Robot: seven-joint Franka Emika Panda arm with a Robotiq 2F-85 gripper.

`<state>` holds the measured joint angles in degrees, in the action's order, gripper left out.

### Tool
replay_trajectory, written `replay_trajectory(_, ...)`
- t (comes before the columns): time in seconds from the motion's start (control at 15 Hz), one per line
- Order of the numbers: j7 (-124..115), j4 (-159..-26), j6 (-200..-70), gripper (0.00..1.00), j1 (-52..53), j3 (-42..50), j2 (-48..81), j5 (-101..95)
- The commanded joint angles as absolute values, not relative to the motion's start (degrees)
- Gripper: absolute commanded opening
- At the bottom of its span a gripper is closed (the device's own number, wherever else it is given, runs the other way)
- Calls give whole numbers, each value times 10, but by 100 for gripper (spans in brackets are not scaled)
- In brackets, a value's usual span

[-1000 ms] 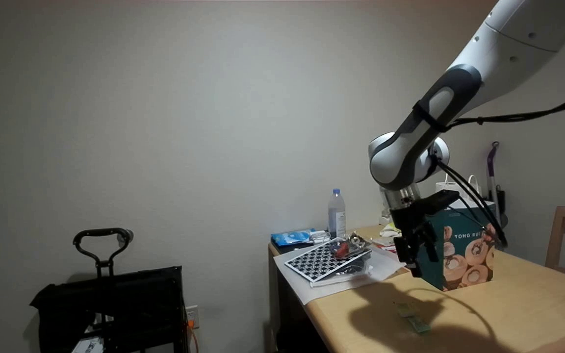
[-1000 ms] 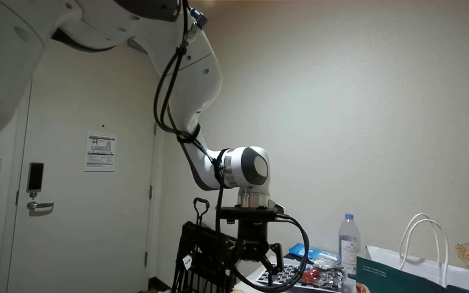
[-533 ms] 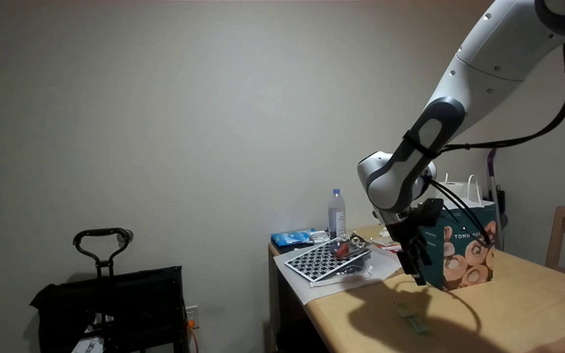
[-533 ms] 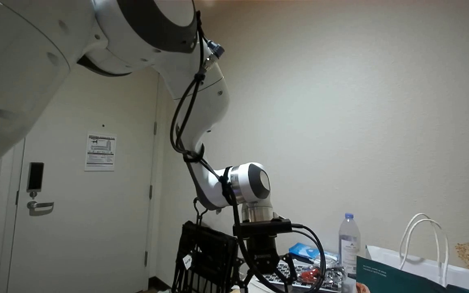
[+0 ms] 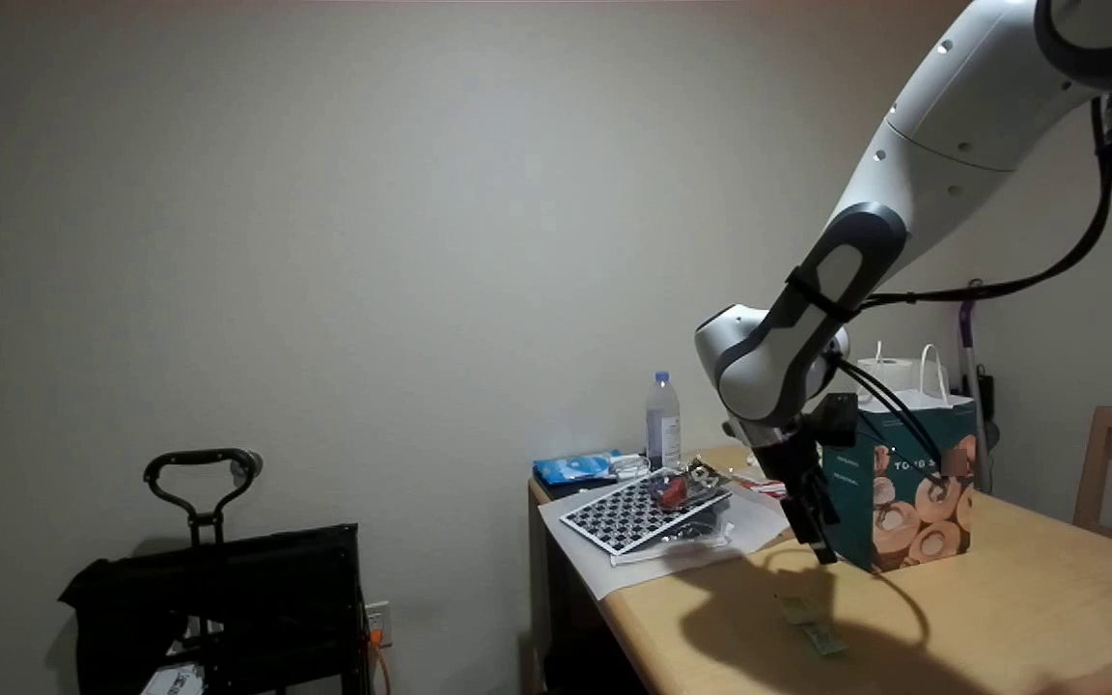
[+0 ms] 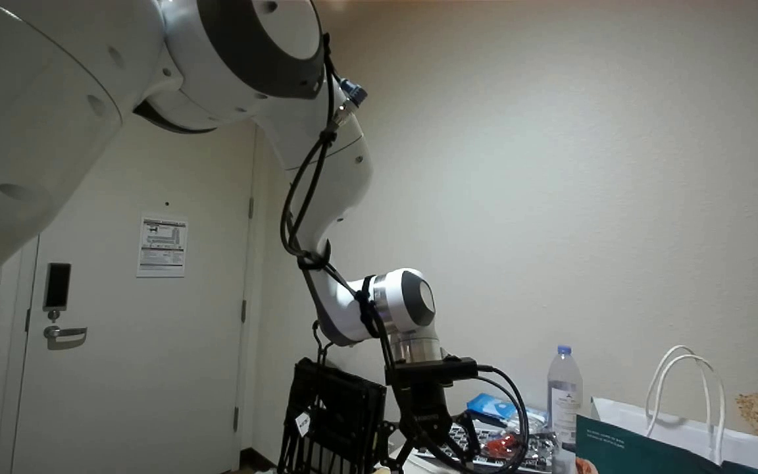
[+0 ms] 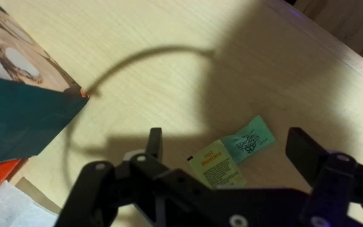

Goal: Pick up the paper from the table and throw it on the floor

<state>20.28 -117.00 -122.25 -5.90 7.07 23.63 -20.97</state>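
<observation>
Two small packets lie end to end, touching, on the pale tan table [image 5: 1029, 579]. One is a pale yellow "Hot Mustard" packet [image 7: 217, 164], the other a green printed wrapper [image 7: 249, 140]. In an exterior view the yellow packet [image 5: 796, 609] and green wrapper [image 5: 823, 639] lie in the arm's shadow. My gripper [image 7: 225, 135] is open and empty above them. In the wrist view both packets appear between its fingers, with the yellow packet's lower edge hidden by the gripper body. The gripper also shows pointing down, tilted, in an exterior view [image 5: 821, 552].
A teal printed bag [image 5: 903, 502] stands close behind the gripper. A white sheet [image 5: 604, 571] with a checkered board [image 5: 628, 516] covers the table's far left corner. A bottle [image 5: 662, 425] stands at the back. A black folded cart [image 5: 228, 598] stands apart at the left.
The arm has come down, mostly in the first half second, and the gripper is lower over the table. It has tilted somewhat. The packets, bag and other objects have not moved.
</observation>
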Motion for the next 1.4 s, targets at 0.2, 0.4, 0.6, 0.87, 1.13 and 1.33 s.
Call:
replay_trajectory(0.2, 309, -1141, -1260, 100, -63, 54, 280, -289)
replay_trajectory(0.4, 280, -1143, -1244, 100, -63, 50, 278, -269)
replay_trajectory(0.6, 280, -1142, -1244, 100, -63, 50, 278, -269)
replay_trajectory(0.87, 317, -1139, -1244, 100, -51, 35, 312, -295)
replay_trajectory(1.13, 361, -1123, -1242, 100, -48, 26, 361, -323)
replay_trajectory(1.33, 342, -1127, -1243, 100, -44, 26, 364, -316)
